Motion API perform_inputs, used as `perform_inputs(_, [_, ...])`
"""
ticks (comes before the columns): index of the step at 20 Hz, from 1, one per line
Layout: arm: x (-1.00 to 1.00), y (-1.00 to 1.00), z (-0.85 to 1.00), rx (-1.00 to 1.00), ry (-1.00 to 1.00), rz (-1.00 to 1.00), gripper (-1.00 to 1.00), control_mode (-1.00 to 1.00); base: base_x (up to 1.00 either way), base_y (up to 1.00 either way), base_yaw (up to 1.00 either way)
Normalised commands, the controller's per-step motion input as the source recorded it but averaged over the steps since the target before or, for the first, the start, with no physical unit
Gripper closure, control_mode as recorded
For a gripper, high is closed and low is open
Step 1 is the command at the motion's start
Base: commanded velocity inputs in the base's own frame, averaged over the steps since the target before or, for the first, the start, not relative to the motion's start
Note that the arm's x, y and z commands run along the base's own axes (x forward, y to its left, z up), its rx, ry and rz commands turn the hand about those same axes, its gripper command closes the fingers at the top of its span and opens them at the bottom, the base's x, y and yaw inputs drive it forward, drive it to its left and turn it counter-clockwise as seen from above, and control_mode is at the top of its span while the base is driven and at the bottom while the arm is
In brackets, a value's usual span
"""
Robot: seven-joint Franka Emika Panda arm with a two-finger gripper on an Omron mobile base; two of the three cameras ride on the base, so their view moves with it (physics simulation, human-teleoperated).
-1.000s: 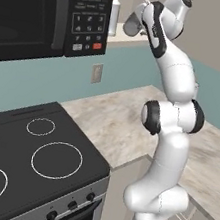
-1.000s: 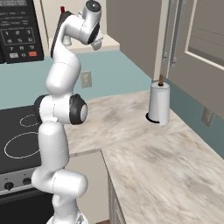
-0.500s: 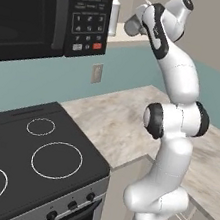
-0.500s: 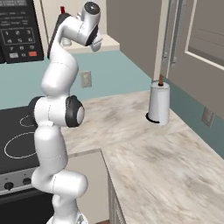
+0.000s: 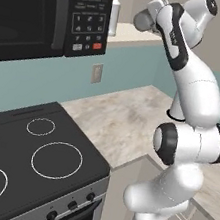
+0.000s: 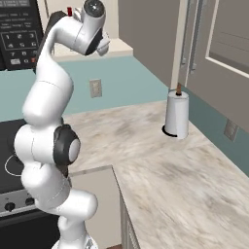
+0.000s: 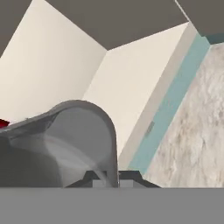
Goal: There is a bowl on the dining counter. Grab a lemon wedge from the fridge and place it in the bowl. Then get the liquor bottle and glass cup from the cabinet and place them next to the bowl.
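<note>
Hand view puts the gripper (image 7: 113, 180) at the bottom, its two dark tips pinched on the thin rim of a translucent grey glass cup (image 7: 65, 140), one tip inside the wall and one outside, so the jaws are clamped on the cup. From the left base view the cup (image 5: 143, 21) sits at the end of the raised arm, up at the open cabinet shelf (image 5: 132, 34), just beside the white bottle (image 5: 114, 12) with its red cap. A rim pinch like this is a narrow hold, so my judgement is that the step in hand, lifting the cup out, calls for a slow, straight pull back from the shelf, keeping the wrist steady so the cup doesn't swing or slip between the tips. The bottle stands close enough to be knocked, so clearing away from it first seems wise. Below lie the marbled wall counter (image 6: 185, 170), a paper towel roll (image 6: 176, 115) and the stove (image 5: 27, 164); swinging low would risk those.
</note>
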Motion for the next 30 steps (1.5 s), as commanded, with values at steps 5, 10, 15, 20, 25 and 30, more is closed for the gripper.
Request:
perform_inputs(5, [-1.00,-0.27,0.01,0.00,-0.11,0.00,1.00,-1.00,0.00,0.00,0.00])
perform_inputs(10, [-1.00,-0.33,-0.03,-0.05,0.00,0.00,1.00,-1.00,0.00,0.00,0.00])
perform_inputs(15, [-1.00,-0.19,-0.07,-0.07,0.08,0.01,1.00,-1.00,0.00,0.00,0.00])
perform_inputs(20, [-1.00,-0.01,-0.18,-0.12,0.17,0.07,1.00,-1.00,0.00,0.00,0.00])
perform_inputs(25, [-1.00,0.00,-0.40,-0.16,0.24,0.14,1.00,-1.00,0.00,0.00,0.00])
perform_inputs(30, [-0.77,0.00,-0.49,-0.16,0.27,0.20,1.00,-1.00,0.00,0.00,0.00])
